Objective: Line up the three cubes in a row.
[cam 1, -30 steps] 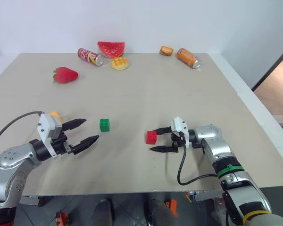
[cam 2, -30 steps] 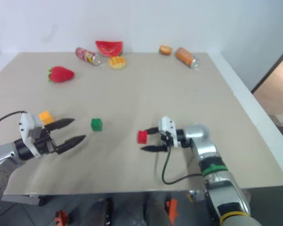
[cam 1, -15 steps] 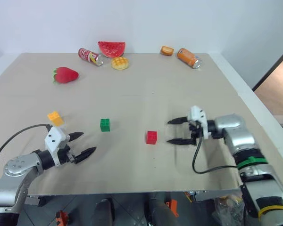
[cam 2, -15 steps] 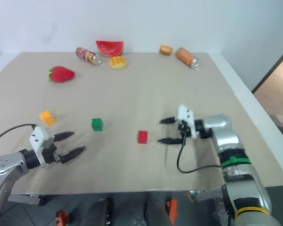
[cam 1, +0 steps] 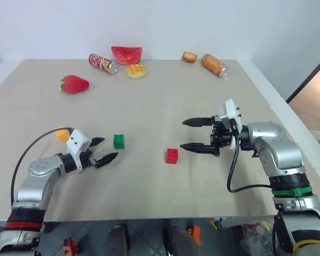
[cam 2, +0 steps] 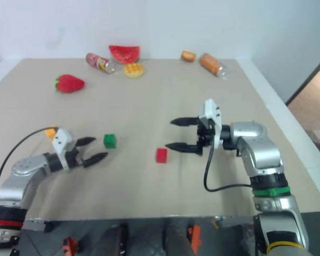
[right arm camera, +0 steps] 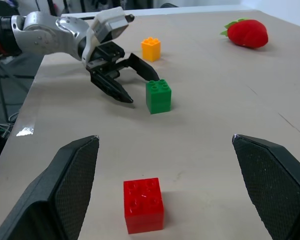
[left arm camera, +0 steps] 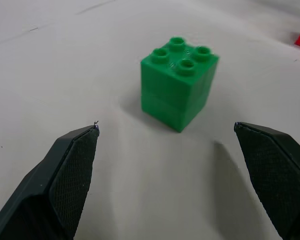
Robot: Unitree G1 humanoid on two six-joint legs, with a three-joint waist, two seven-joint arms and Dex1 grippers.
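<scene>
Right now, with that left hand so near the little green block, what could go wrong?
The open left hand approaches the green studded plastic cube with its fingers not yet around it; a fingertip could knock the cube aside. The yellow-orange studded cube sits just behind that arm, so pulling back might bump it. The red studded cube lies loose below the open right hand.
</scene>
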